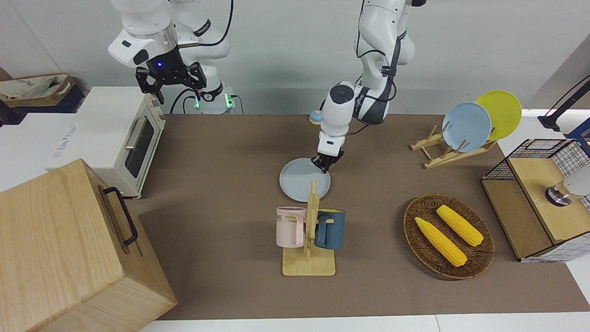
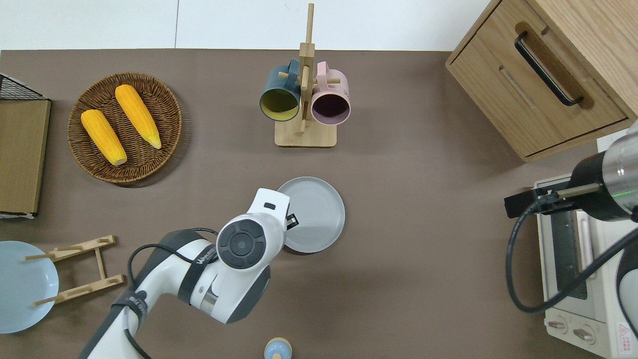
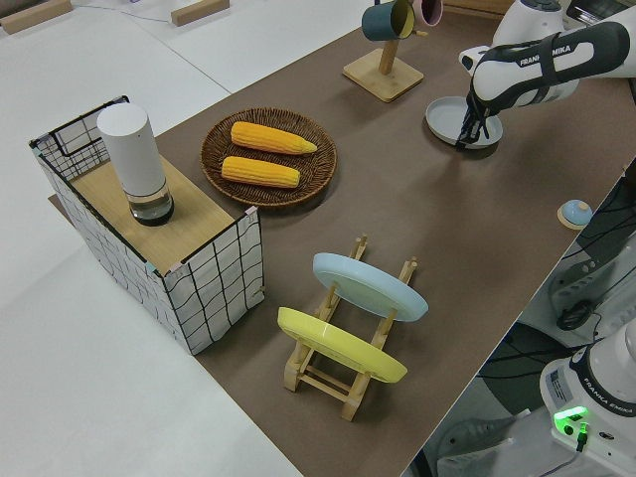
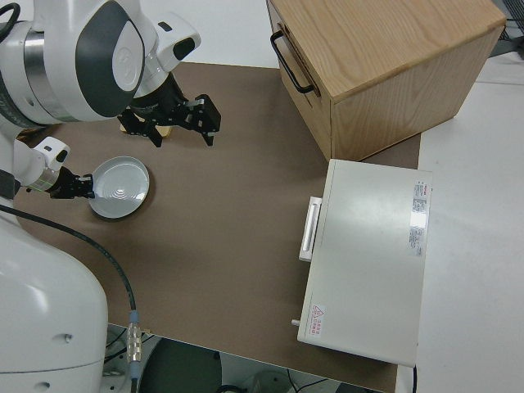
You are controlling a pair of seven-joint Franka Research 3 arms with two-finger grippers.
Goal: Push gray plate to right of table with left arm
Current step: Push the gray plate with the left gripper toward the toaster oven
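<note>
A: State of the left gripper (image 2: 291, 221)?

B: Its tips are down at the rim of the gray plate (image 2: 314, 214), on the side toward the left arm's end of the table (image 1: 221, 152). The fingers are pinched on the rim.

A: Plate location?

B: Flat on the table near its middle, just nearer the robots than the mug rack (image 1: 310, 240), and apart from it.

A: Clearance?

B: Bare brown surface runs from the plate toward the toaster oven (image 1: 115, 138) and the wooden cabinet (image 2: 543, 75). The right arm is parked, its fingers spread apart.

A: Readable text?

B: "FRANKA" on the left arm (image 3: 542, 65).
</note>
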